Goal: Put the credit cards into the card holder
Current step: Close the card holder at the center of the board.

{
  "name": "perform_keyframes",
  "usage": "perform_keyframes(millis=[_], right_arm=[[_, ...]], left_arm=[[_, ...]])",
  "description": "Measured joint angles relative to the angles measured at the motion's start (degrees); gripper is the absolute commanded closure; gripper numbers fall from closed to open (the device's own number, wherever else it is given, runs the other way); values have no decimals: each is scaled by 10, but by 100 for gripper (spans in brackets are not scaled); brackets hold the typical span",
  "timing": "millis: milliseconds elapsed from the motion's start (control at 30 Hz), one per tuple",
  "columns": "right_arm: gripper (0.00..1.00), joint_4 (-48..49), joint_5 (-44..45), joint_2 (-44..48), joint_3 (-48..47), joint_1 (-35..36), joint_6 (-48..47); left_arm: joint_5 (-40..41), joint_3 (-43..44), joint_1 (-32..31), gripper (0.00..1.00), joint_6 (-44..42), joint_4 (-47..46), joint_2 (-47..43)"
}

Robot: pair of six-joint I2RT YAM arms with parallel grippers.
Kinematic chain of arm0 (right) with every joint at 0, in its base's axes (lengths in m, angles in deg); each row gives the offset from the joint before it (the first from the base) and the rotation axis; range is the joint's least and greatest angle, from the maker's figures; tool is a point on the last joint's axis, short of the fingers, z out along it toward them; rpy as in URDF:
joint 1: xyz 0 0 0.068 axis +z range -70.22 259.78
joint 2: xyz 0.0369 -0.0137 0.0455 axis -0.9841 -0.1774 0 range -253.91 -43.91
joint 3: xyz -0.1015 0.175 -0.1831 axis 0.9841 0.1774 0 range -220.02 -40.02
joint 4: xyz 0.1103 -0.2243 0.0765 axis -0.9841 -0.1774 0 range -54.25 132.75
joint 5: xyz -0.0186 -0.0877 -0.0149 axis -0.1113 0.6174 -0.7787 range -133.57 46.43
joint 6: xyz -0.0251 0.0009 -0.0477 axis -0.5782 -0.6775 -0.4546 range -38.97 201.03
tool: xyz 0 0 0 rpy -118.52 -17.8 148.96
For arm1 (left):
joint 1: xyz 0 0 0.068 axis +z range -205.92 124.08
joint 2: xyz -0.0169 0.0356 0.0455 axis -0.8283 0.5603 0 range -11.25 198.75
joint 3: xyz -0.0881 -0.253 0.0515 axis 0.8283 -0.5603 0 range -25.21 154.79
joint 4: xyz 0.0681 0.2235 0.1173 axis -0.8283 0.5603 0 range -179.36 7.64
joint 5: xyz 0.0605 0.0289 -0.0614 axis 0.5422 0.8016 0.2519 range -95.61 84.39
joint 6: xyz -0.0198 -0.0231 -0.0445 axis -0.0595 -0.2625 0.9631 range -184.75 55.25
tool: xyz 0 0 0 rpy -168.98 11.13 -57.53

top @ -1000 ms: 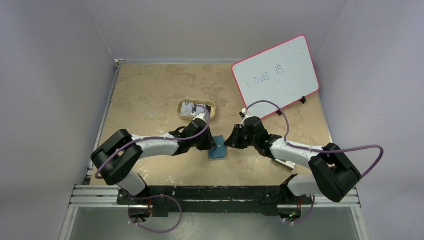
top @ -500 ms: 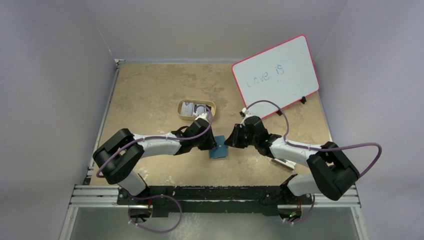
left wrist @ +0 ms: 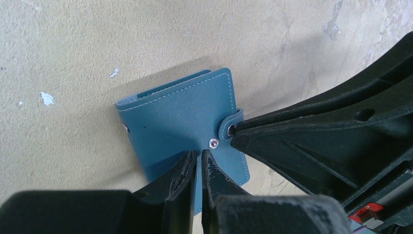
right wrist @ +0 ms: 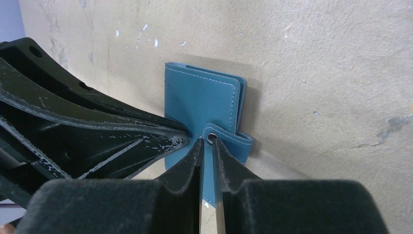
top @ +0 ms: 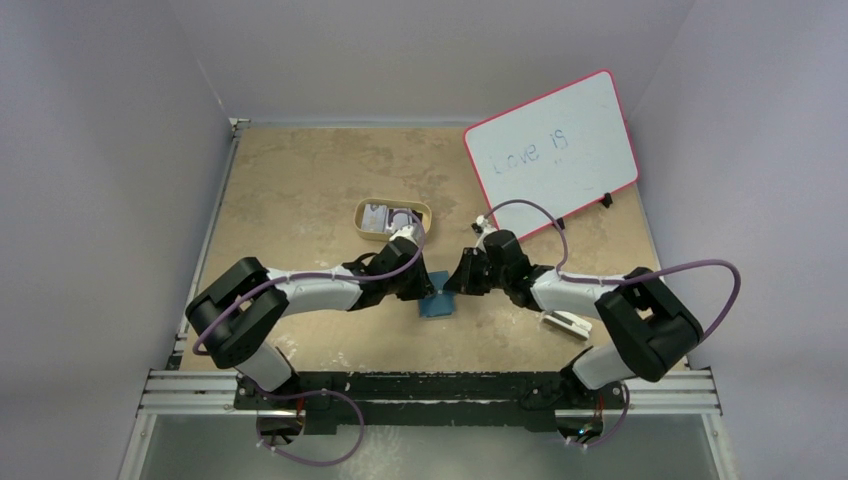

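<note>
Two arms are facing each other tip to tip over the card holder (left wrist: 178, 119), which you are seeing lying folded and flat on the table (top: 300, 180), near its middle.

The left gripper (left wrist: 199, 155) is pointing in from 9 o'clock. Its jaws are sitting shut to a sliver, with the tips resting on the teal cover just beside the snap stud (left wrist: 213, 142) and pinching nothing you can make out.

The right gripper (right wrist: 208, 142) is pointing in from 3 o'clock, its jaws likewise pressed nearly together. Its tips are touching the ring end of the tab (right wrist: 238, 139), which is standing off its stud. You cannot tell whether the tab is actually being pinched.

The credit cards (top: 385, 218) are lying as pale shapes in the tan oval tray (top: 358, 222), at 11 o'clock from the card holder and apart from it. The whiteboard (top: 555, 145) is standing at 1 o'clock.
</note>
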Motion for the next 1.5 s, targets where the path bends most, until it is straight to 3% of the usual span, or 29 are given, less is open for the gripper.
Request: perform_keyframes(millis=[400,633,833,1500], right_arm=[[87,10,-35,-22,-10,-3,-6],[88,-76,-11,29,-33,-3,-17],[88,-89,9,42,-53,-11,-26],[88,-61,-2,-32,-59,-15,-40]], left_arm=[[3,-3,0,88,14,-5,-1],[26,-3,-1,91,15,32,-35],[41,13,-1,91,13,47,-41],[51,35,0,92,13,48,12]])
